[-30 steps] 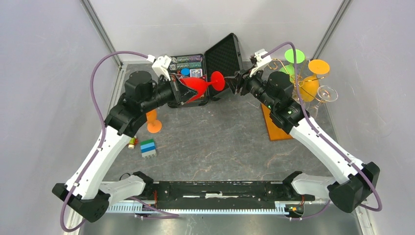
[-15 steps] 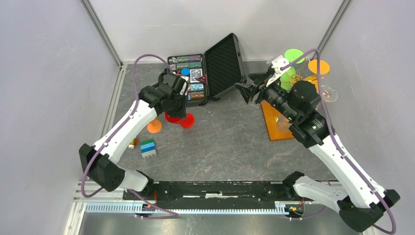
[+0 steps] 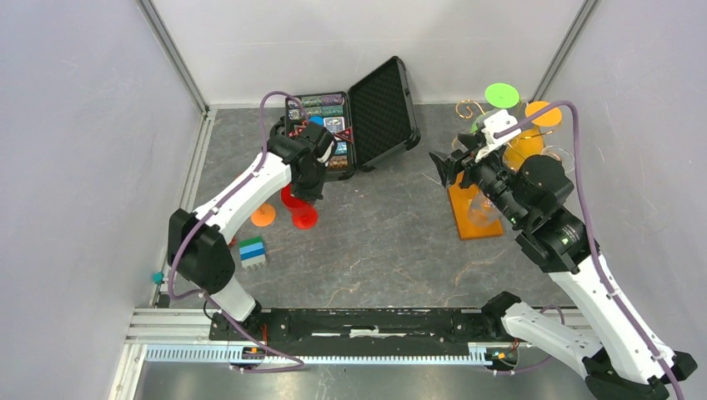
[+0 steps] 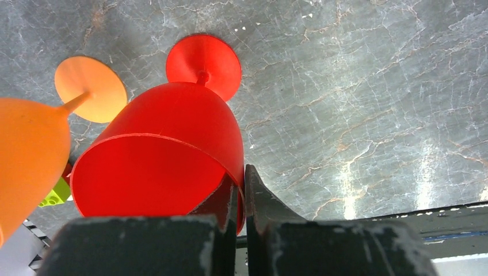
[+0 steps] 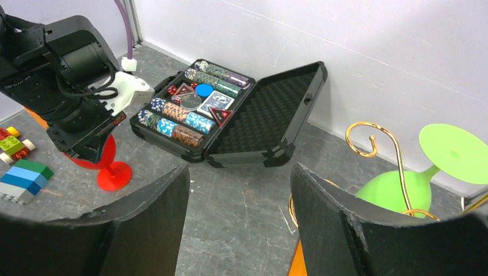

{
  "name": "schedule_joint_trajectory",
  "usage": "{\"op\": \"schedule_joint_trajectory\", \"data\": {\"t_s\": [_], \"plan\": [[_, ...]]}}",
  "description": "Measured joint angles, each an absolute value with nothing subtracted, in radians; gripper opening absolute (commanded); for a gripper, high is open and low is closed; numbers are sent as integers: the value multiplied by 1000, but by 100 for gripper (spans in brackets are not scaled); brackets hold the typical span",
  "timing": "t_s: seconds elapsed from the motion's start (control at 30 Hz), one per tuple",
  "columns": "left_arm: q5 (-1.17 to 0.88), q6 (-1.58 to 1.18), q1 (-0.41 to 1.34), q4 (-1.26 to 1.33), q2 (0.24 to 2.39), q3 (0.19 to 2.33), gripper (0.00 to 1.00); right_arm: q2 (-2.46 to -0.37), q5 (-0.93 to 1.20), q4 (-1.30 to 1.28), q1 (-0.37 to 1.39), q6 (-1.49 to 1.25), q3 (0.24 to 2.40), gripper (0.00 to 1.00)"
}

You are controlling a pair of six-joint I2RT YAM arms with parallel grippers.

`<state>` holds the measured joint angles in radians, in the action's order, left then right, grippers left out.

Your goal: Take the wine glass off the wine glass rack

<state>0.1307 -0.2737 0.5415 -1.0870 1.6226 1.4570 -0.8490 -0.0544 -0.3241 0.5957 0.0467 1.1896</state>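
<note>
My left gripper (image 4: 241, 190) is shut on the rim of a red wine glass (image 4: 167, 149), one finger inside the bowl and one outside. The red wine glass (image 3: 298, 210) stands upright with its foot down by the table, left of centre. My right gripper (image 5: 239, 169) is open and holds nothing; it hovers over the table just left of the wine glass rack (image 3: 471, 223). Gold scroll arms (image 5: 374, 138) rise from the rack's orange-brown base. A green glass (image 5: 403, 184) and an orange glass (image 3: 528, 146) hang on the rack.
An open black case (image 3: 379, 104) with poker chips sits at the back centre. Another orange glass (image 3: 263, 215) stands beside the red one, with toy bricks (image 3: 253, 252) in front of it. Grey walls enclose the table on three sides.
The left arm carried the red glass from mid-air by the case down to the table beside the orange glass. The right gripper opened wider and drew back right, to the rack.
</note>
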Motion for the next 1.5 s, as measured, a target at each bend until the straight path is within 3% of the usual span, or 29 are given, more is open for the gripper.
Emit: {"op": "schedule_joint_trajectory", "data": {"t_s": [0.37, 0.9, 1.03, 1.2, 1.37, 1.5], "plan": [[142, -241, 487, -1125, 1645, 1487, 8, -832, -94, -366, 596, 59, 1185, 71], [148, -206, 448, -1161, 1650, 1623, 53, -813, -147, -445, 596, 85, 1201, 76], [139, -200, 447, -1172, 1644, 1662, 68, -814, -184, -492, 596, 113, 1257, 83], [84, -192, 446, -1157, 1577, 1674, 97, -838, -308, -549, 596, 185, 1349, 90], [-6, -192, 446, -1101, 1488, 1675, 100, -934, -525, -609, 596, 270, 1468, 92], [-81, -192, 446, -1021, 1430, 1657, 100, -1072, -702, -635, 595, 355, 1535, 87]]}}
